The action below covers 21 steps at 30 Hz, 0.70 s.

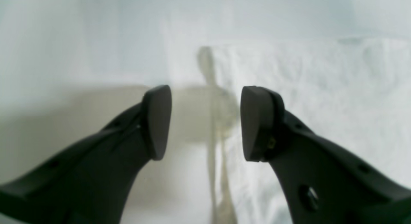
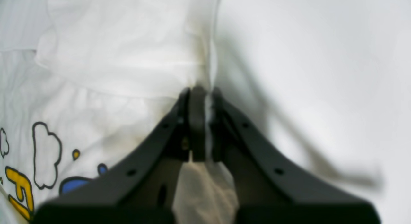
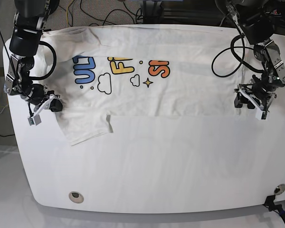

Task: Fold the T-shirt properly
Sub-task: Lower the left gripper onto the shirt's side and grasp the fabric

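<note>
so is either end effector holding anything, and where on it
The right end effector pinches the T-shirt at its side edge. The left end effector is open, holding nothing.

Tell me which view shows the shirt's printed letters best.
The base view: the T-shirt shows blue, yellow and orange letters across its front. The right wrist view catches only a yellow and blue corner; the left wrist view shows plain white cloth.

We see the large white printed cotton T-shirt blurred up close, its yellow lettering cut off at the frame's edge.
</note>
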Tool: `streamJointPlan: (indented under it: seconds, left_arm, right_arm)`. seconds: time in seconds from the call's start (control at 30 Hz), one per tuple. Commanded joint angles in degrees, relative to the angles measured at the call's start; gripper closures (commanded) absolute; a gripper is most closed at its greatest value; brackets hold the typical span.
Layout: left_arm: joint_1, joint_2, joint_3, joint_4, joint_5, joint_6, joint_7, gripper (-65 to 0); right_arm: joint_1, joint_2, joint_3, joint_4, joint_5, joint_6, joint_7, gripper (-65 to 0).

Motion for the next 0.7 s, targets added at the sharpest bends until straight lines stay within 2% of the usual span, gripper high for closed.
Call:
streamJointPlan:
  seconds: [0.0, 0.17, 0.4, 0.67]
  left_arm:
    - [-1.38, -1.02, -0.12, -2.3, -1.02, -0.19, -3.66, -32.4]
    - [-2.44, -1.11, 2.08, -6.26, -1.02, -0.19, -5.76, -32.4]
    - [-2.61, -0.67, 5.24, -7.75, -1.28, -0.19, -5.68, -32.4]
    - [-0.94, 0.3, 5.51, -7.58, -1.28, -0.19, -5.33, -32.4]
  right_arm:
    - [0.46, 1.15, 0.12, 0.65, -0.86, -0.07, -0.92, 0.0]
    - [0.11, 1.33, 0.12, 0.65, -0.86, -0.07, -0.92, 0.0]
    - [-0.15, 1.33, 0.21, 0.65, -0.86, -0.07, -0.92, 0.0]
    - [-0.15, 1.24, 0.21, 0.65, -0.86, -0.07, -0.92, 0.0]
